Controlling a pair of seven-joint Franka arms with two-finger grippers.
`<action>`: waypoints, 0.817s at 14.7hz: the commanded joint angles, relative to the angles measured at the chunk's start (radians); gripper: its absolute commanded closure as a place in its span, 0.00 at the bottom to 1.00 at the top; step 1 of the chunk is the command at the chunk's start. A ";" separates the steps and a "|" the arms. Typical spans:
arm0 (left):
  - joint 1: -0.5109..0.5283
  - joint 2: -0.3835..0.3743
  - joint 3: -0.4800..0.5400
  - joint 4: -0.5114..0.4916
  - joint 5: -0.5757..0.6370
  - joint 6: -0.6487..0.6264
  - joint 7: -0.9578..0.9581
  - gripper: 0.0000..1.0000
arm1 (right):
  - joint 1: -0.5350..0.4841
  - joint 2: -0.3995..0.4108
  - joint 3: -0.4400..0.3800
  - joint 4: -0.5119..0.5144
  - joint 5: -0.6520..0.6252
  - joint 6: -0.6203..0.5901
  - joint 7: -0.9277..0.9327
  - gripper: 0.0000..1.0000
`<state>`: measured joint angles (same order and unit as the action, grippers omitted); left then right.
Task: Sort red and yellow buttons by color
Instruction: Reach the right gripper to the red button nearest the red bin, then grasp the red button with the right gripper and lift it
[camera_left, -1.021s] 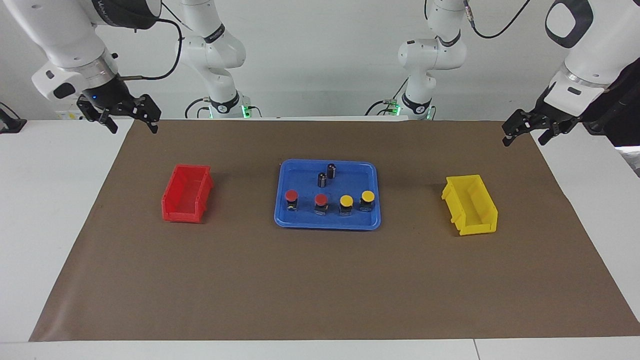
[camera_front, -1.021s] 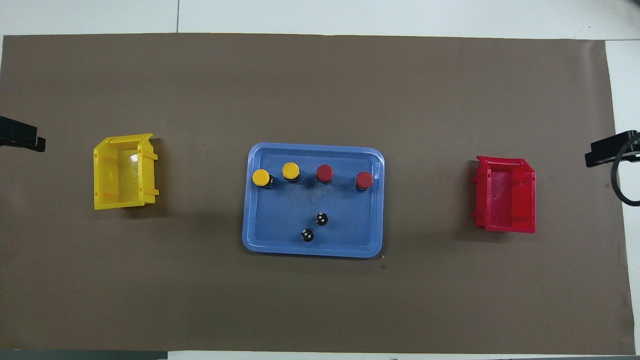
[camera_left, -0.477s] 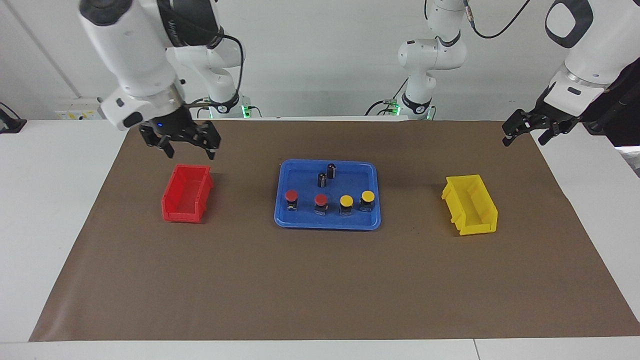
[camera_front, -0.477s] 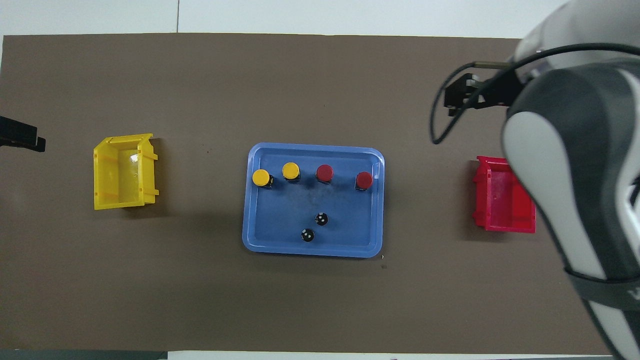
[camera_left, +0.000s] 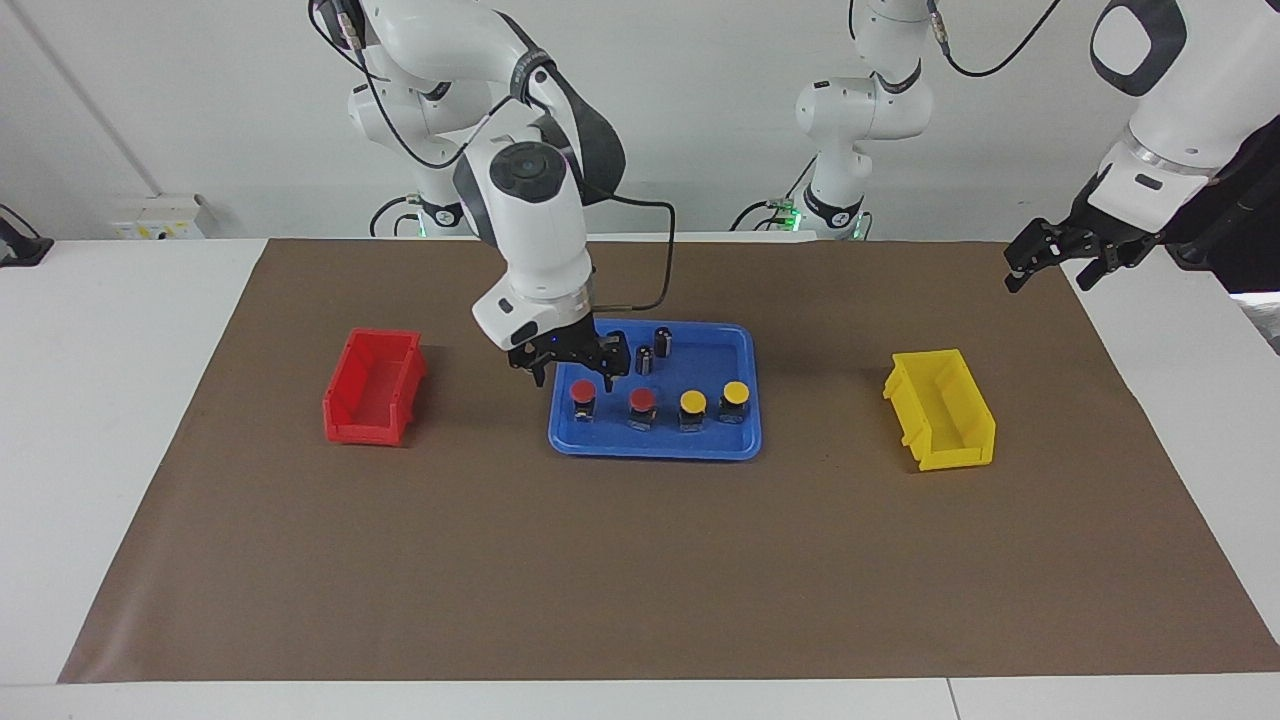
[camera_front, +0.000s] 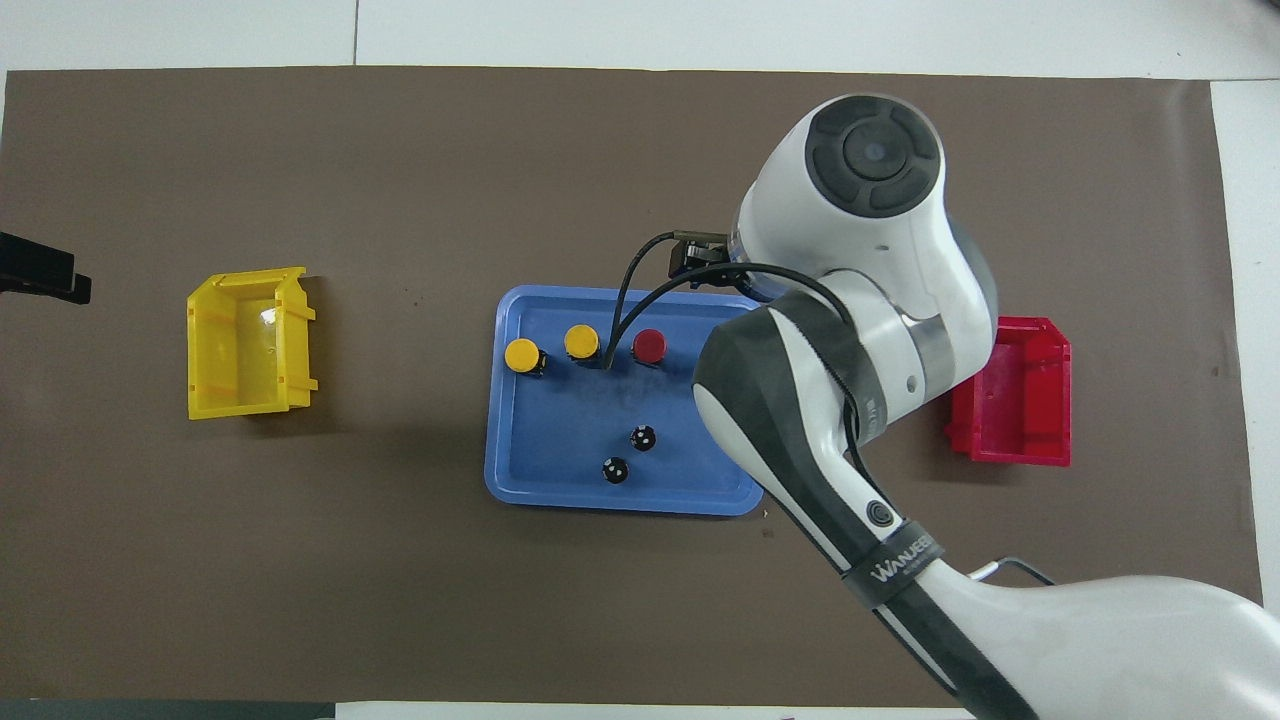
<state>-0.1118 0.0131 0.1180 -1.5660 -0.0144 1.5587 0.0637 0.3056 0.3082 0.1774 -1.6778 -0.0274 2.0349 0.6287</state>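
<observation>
Facing view shows the main change: the right end effector (camera_left: 572, 375), which a moment ago hung near the red bin (camera_left: 372, 386), now hangs well above the blue tray's edge, still short of the red button (camera_left: 583, 390) at the tray's end toward the right arm. Its fingers are spread and hold nothing, and they do not touch the cap yet. To my judgement the first pick is about to begin, and no button is sorted yet. On the tray's clock face in this view, the four buttons stand in one row from 8 to 4 o'clock: this red one, the second red button (camera_left: 641, 401), then two yellow buttons (camera_left: 692, 402) (camera_left: 736, 392); two dark cylinders (camera_left: 653, 350) stand toward 12 o'clock. The yellow bin (camera_left: 940, 408) lies well apart at 3 o'clock, the red bin at 9 o'clock. The left end effector (camera_left: 1047, 268) waits, spread, over the brown mat's (camera_left: 640, 580) side edge. The caps are round, flat and smooth on short dark bodies, the bins and the tray look like hard glossy plastic, and the mat on the counter (camera_left: 110, 400) is matte.
</observation>
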 joint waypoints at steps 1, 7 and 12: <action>0.007 -0.008 -0.003 -0.006 -0.010 -0.011 0.007 0.00 | 0.003 -0.064 0.002 -0.160 -0.011 0.085 0.014 0.00; 0.007 -0.008 -0.003 -0.006 -0.010 -0.011 0.007 0.00 | 0.006 -0.084 0.004 -0.276 -0.011 0.169 0.014 0.07; 0.007 -0.008 -0.003 -0.006 -0.010 -0.011 0.007 0.00 | 0.013 -0.077 0.004 -0.304 -0.011 0.215 0.014 0.17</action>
<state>-0.1118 0.0131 0.1180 -1.5660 -0.0144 1.5586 0.0637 0.3174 0.2547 0.1765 -1.9449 -0.0274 2.2158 0.6289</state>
